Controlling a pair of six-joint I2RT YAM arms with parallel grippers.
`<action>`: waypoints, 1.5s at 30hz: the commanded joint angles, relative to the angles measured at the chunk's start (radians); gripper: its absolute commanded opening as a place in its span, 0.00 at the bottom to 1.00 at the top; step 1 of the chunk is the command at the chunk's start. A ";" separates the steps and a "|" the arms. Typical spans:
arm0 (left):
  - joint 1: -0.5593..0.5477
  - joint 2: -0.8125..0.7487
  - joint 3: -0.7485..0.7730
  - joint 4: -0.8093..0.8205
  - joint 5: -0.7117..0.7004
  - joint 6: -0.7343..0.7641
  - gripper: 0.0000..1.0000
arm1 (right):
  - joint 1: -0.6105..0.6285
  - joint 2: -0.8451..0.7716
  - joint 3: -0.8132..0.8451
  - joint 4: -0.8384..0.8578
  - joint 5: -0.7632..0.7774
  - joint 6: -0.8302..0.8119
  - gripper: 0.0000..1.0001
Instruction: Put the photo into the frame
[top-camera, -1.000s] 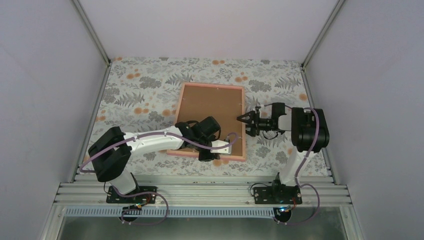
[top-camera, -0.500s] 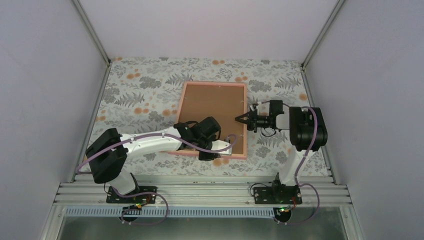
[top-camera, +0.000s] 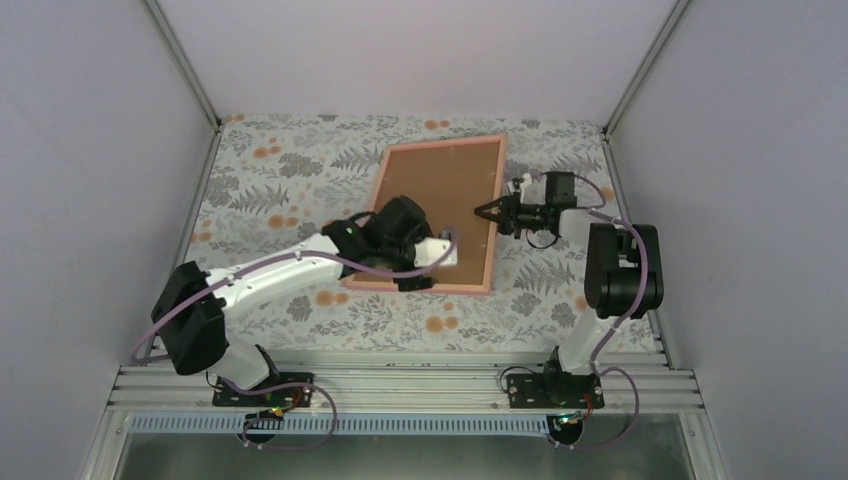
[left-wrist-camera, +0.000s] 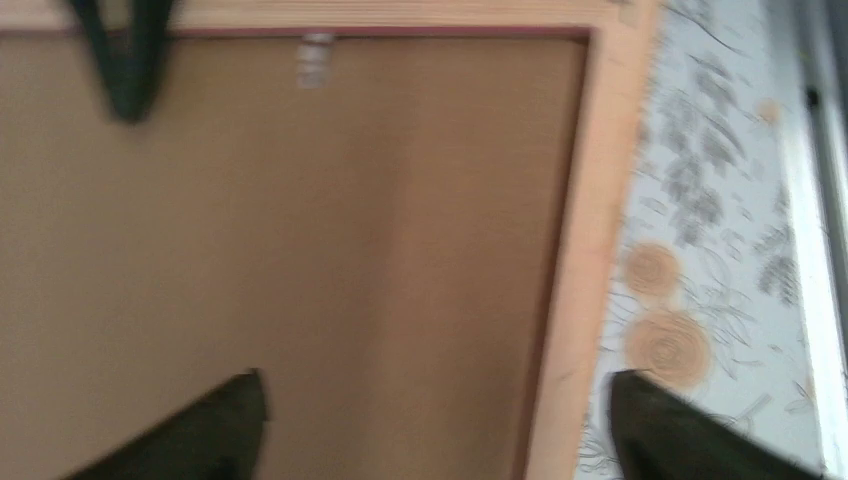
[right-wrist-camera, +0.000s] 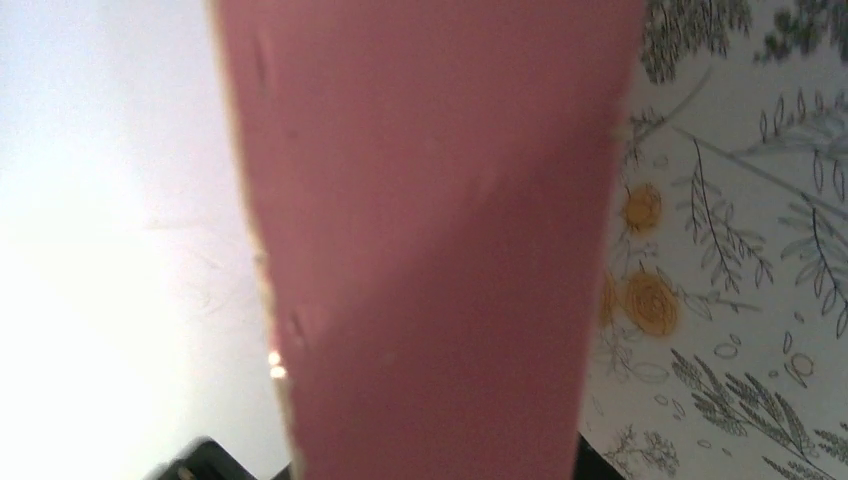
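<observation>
Currently we find the frame back-up at upper centre, long axis top-to-bottom, the right claw pinching its right rim, the left claw spread over its lower edge; the photo unseen.

I can read no writing, label, brand, number or sign in any of my views, neither on the frame and its brown backing nor on the flowered bench.

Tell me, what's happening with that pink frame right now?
Left fingers open over brown backing. Right fingers shut on frame edge. Photo not in view. Nothing in the way.
</observation>
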 joint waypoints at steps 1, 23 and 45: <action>0.083 -0.054 0.089 -0.043 -0.035 0.026 0.97 | -0.006 -0.113 0.131 -0.028 -0.083 -0.042 0.04; 0.613 -0.036 0.320 0.062 -0.161 -0.120 1.00 | 0.011 -0.097 1.001 -0.597 0.425 -0.737 0.04; 0.953 -0.132 0.351 0.088 -0.152 -0.375 1.00 | 0.564 -0.335 0.610 -0.397 1.319 -1.464 0.04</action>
